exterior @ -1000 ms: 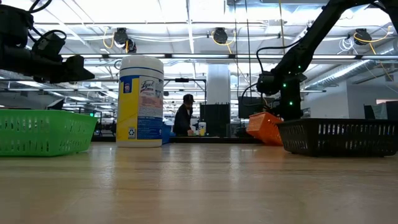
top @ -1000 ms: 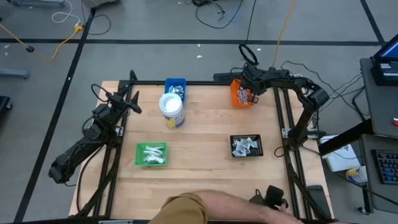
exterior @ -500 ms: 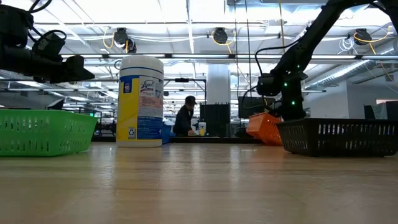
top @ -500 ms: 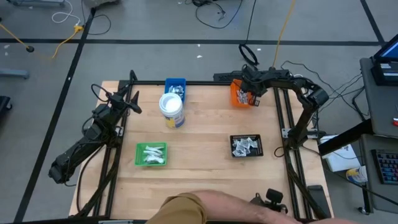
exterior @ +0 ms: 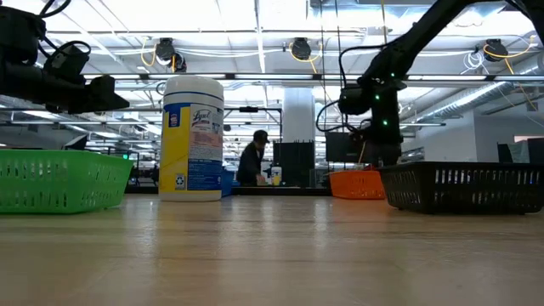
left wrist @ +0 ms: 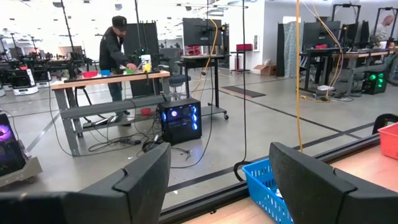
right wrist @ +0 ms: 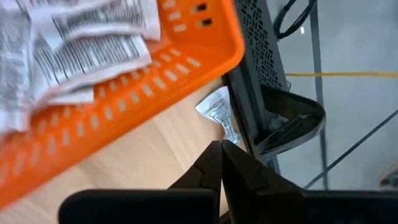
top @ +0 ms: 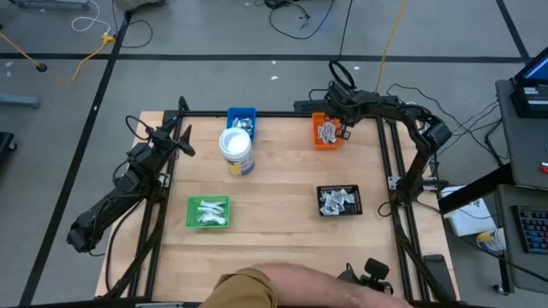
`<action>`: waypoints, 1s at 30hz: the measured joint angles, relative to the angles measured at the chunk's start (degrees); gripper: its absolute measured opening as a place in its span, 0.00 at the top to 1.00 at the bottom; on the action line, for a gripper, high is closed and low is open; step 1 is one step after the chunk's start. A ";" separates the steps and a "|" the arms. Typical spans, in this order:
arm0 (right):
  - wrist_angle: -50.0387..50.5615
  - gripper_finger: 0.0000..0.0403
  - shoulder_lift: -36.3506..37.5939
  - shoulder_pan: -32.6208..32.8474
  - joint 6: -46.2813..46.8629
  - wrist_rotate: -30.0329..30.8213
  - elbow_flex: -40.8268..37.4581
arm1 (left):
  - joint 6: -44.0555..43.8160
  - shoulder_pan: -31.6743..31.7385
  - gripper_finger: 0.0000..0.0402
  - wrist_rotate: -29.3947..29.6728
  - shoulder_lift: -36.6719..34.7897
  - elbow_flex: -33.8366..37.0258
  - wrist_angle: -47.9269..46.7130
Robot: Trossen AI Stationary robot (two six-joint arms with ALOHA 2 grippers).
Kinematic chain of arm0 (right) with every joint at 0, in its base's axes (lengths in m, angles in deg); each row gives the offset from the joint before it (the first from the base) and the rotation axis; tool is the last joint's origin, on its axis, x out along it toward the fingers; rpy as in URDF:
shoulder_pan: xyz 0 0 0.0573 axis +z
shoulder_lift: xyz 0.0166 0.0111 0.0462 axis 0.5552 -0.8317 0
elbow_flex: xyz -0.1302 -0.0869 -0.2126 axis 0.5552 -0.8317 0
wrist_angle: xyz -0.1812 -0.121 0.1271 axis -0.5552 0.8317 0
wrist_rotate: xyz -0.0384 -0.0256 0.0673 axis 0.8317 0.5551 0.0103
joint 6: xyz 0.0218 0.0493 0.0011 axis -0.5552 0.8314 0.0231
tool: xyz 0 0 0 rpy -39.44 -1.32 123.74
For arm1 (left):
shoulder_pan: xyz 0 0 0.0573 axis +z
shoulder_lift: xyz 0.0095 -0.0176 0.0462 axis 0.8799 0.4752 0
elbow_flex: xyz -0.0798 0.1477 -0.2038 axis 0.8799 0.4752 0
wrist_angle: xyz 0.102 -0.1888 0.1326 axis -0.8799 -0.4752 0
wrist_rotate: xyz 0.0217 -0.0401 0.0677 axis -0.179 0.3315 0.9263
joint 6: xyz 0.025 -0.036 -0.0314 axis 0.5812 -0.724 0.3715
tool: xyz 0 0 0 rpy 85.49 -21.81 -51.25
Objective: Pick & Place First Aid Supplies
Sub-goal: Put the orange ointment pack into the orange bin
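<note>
Right end effector (right wrist: 221,163) (closed) beside orange tray (right wrist: 186,68)

A light wooden table (top: 274,171) carries four small trays and a tub. At the far edge, a blue tray (top: 241,117) sits left of centre, with a white cylindrical tub (top: 236,151) bearing a blue and yellow label standing upright just in front of it. An orange tray (top: 326,131) holding white packets rests flat at the far right. Nearer, a green tray (top: 209,212) with white packets lies to the left and a black mesh tray (top: 340,200) of silvery packets to the right, well apart. One loose silvery packet (right wrist: 219,112) lies on the wood just beside the orange tray's outer corner, at the table's edge.
</note>
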 joint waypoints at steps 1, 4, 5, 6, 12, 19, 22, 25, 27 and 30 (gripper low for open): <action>0.58 0.99 0.00 0.01 1.50 -0.05 0.36 | 0.01 0.01 0.32 0.00 -0.01 -0.01 0.01; 1.54 0.97 0.02 -0.67 5.14 -0.46 -0.12 | 0.01 0.02 0.32 0.01 -0.01 0.00 0.00; 1.98 0.96 0.02 -1.27 5.34 -1.33 -0.49 | 0.01 0.02 0.32 -0.01 -0.01 0.00 0.00; 2.39 0.94 0.02 -2.03 5.30 -2.37 -0.95 | 0.01 0.00 0.32 0.01 -0.01 -0.01 0.01; 2.90 0.77 0.00 -6.21 -2.85 -4.41 -3.73 | 0.00 0.01 0.32 0.00 0.00 0.00 0.01; -0.80 0.65 0.00 -9.32 -4.91 -7.06 -4.42 | 0.01 0.02 0.32 -0.01 -0.01 0.00 0.01; -1.88 0.65 0.00 -10.55 -3.37 -7.76 -4.42 | 0.01 0.00 0.32 0.00 0.01 0.00 0.02; -2.19 0.65 0.00 -10.62 -3.20 -7.85 -4.42 | 0.01 0.01 0.32 -0.01 -0.01 0.00 0.01; -2.12 0.66 0.00 -10.58 -2.94 -7.91 -4.50 | 0.01 0.00 0.32 0.00 -0.01 -0.02 0.02; -2.14 0.66 0.00 -10.64 0.02 -7.86 -4.50 | -0.01 0.00 0.32 -0.01 -0.01 0.00 0.00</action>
